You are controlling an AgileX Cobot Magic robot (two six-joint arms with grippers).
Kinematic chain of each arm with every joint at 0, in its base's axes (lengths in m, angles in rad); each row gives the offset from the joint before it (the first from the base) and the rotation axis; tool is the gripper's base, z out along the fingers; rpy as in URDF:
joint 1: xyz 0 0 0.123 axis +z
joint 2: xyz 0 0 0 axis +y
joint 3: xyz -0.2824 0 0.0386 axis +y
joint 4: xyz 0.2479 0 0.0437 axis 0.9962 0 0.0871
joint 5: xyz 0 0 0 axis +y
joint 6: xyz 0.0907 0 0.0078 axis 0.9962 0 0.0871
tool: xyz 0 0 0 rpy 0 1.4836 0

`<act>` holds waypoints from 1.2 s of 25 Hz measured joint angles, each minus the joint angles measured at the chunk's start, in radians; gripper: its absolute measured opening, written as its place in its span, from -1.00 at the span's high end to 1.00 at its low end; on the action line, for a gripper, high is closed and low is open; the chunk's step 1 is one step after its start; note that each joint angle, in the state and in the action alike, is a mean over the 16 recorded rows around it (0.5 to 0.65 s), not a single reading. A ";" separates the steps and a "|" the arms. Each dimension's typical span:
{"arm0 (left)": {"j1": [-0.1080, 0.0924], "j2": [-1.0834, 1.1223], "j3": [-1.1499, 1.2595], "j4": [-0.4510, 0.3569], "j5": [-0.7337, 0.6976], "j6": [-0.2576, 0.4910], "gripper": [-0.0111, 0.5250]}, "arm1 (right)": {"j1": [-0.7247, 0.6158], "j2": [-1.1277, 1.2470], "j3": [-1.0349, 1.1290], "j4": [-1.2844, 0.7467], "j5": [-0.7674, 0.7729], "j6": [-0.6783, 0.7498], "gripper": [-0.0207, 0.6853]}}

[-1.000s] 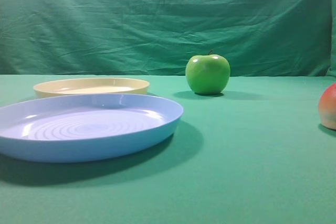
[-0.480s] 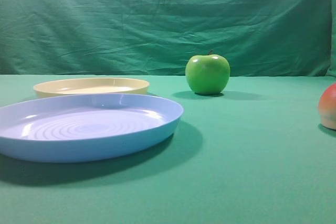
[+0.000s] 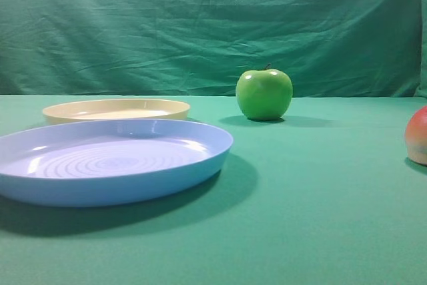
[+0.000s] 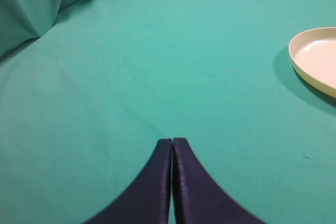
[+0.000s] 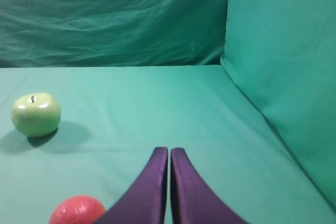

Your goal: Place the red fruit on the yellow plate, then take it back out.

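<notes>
A green cloth covers the bench (image 3: 320, 198) and hangs behind it as a backdrop; no writing or label is visible on anything. The red fruit (image 3: 418, 135) sits near the right edge, red side up, empty of any grip. The yellow plate (image 3: 117, 109) lies toward the left, behind the blue plate (image 3: 110, 161). The green apple (image 3: 264, 93) stands near the back edge. The left tool (image 4: 172, 141) and the right tool (image 5: 169, 150) are both clenched on nothing.

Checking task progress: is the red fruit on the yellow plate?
No, the red fruit sits on the green cloth at far right, while the yellow plate lies empty.
</notes>
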 joint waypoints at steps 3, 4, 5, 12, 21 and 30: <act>0.000 0.000 0.000 0.000 0.000 0.000 0.96 | -0.002 -0.026 0.086 0.000 -0.036 0.006 0.94; 0.000 0.000 0.000 0.000 0.000 0.000 0.96 | -0.002 -0.033 0.109 0.000 -0.045 0.008 0.94; 0.000 0.000 0.000 0.000 0.000 0.000 0.96 | -0.002 -0.038 0.130 0.000 -0.053 0.010 0.94; 0.000 0.000 0.000 0.000 0.000 0.000 0.96 | -0.002 -0.050 0.221 0.000 -0.083 0.024 0.94; 0.000 0.000 0.000 0.000 0.000 0.000 0.96 | -0.002 -0.050 0.244 0.000 -0.095 0.009 0.94; 0.000 0.000 0.000 0.000 0.000 0.000 0.96 | -0.002 -0.050 0.244 0.000 -0.096 -0.010 0.94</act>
